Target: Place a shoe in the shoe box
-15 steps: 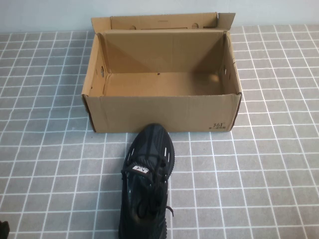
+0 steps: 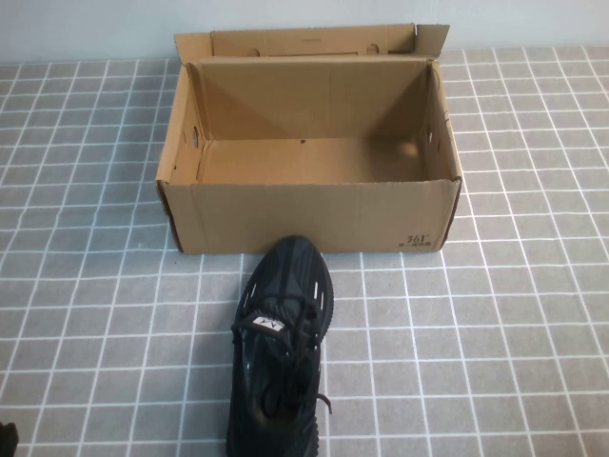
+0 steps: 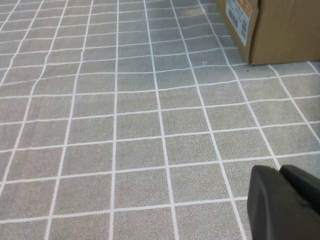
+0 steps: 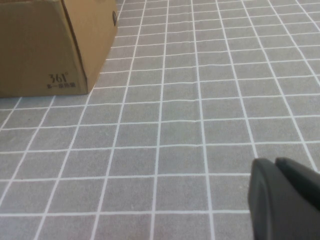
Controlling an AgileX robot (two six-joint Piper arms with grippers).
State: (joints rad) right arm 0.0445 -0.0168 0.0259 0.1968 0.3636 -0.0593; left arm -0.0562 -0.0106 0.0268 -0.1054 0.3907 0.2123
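Black knit sneaker [image 2: 282,345] with white tongue label lies on grey white-gridded tablecloth [image 2: 514,314], toe just short of front wall of brown cardboard shoe box [image 2: 309,216], heel at near table edge. Box open, flap lid standing behind, interior bare cardboard. Wide cloth free either side of shoe and box. Left gripper [image 3: 285,202] low over cloth near table's near-left corner, fingers pressed together, holding nothing. Right gripper [image 4: 282,197] same on right side, fingers together, empty; box corner well ahead.

"361" (black) on shoe box [image 4: 45,50].
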